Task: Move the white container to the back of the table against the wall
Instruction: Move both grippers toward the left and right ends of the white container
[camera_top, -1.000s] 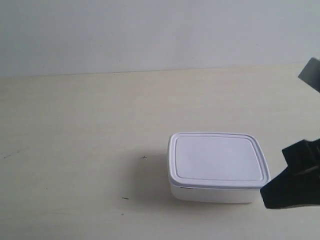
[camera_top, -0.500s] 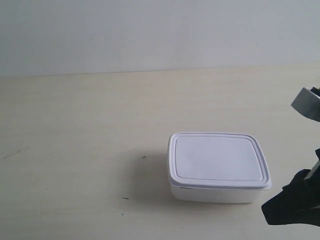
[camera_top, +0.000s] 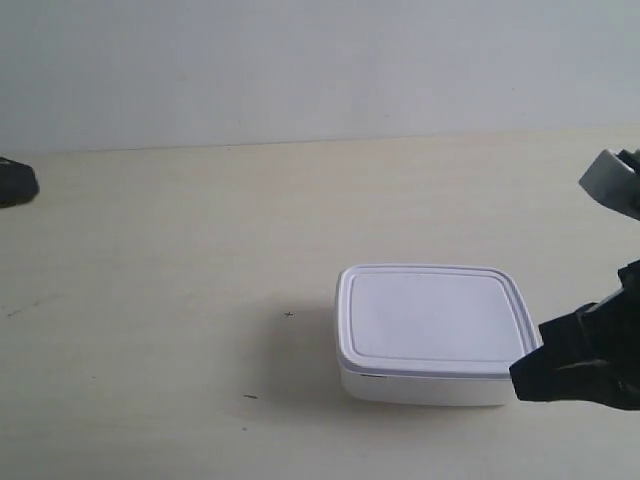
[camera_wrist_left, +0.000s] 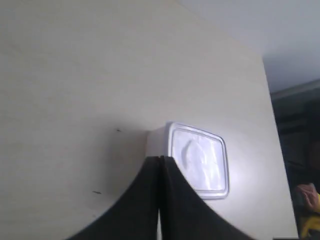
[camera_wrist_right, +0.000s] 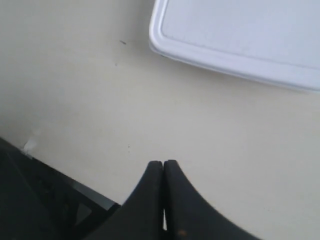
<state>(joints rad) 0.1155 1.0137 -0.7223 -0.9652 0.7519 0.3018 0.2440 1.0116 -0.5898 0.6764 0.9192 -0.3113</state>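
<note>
Nearing white container (camera_top: 432, 330) — right gripper (camera_wrist_right: 163, 163) — fingers together

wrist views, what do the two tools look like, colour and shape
The left tool and the right tool look alike: two matte black fingers each, broad at the base and curving in to slim tips. No markings or cables show. The arm at the exterior view's right is black, with a pale grey block above it.
</note>
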